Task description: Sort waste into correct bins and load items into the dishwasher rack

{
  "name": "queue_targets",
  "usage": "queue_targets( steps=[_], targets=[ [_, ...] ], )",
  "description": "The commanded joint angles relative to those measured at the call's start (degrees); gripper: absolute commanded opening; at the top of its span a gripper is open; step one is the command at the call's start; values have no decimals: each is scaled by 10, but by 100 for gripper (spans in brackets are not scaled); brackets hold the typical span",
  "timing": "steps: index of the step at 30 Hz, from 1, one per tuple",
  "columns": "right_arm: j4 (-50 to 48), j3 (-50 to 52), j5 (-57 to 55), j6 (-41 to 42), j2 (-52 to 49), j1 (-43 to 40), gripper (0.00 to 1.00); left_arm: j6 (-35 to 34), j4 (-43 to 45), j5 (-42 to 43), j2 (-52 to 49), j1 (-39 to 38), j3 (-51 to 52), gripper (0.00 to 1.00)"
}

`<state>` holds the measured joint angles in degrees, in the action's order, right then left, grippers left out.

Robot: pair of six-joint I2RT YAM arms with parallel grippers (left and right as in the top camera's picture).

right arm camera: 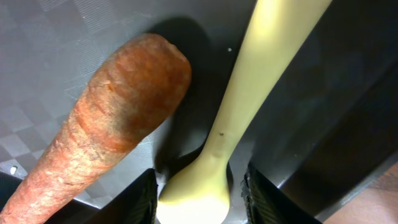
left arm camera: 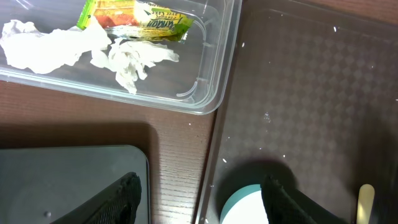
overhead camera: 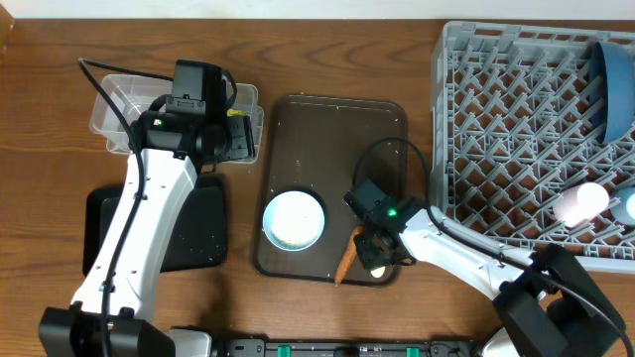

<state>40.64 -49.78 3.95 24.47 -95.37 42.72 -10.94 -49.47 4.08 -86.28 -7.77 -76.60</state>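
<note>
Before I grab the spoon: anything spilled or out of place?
Yes: loose white rice grains are scattered over the brown serving tray, and the small orange carrot lies close beside the cream-coloured spoon, its tip reaching the tray's front rim.

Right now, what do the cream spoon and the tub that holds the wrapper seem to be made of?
The spoon looks like plastic: smooth, cream, with a soft sheen and no grain. The tub is probably clear, glossy plastic: see-through walls with bright highlights along the rim.
</note>
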Motion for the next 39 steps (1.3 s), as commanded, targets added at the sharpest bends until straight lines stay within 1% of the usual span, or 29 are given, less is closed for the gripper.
queue_targets(
  steps=[1, 6, 8, 13, 15, 17, 20, 22, 24, 26, 28, 39],
  targets=[
    [-6, 19, 14, 8, -14, 4, 40, -5, 1, -7, -2, 0, -4, 65],
    [-5, 19, 15, 9, -14, 4, 31, -5, 0, -7, -2, 0, -4, 64],
    [1, 19, 14, 18, -14, 4, 32, -5, 0, -7, -2, 0, -4, 64],
    [24, 19, 14, 36, -14, 4, 38, -5, 0, -7, -2, 0, -4, 64],
    [31, 19, 15, 43, -14, 4, 48, -5, 1, -7, -2, 0, -4, 64],
    [40, 19, 17, 43, -14, 4, 50, -5, 1, -7, -2, 0, -4, 65],
    [50, 19, 23, 45, -14, 4, 50, -5, 1, -7, -2, 0, -4, 65],
    [52, 19, 25, 47, -14, 4, 49, -5, 1, -7, -2, 0, -4, 64],
    [52, 19, 25, 49, -14, 4, 44, -5, 2, -7, -2, 0, -4, 64],
    [51, 19, 25, 57, -14, 4, 37, -5, 3, -7, -2, 0, -4, 64],
    [52, 19, 27, 64, -14, 5, 34, -5, 3, -7, -2, 0, -4, 65],
    [31, 19, 29, 63, -14, 4, 35, -5, 3, -7, -2, 0, -4, 64]
  ],
)
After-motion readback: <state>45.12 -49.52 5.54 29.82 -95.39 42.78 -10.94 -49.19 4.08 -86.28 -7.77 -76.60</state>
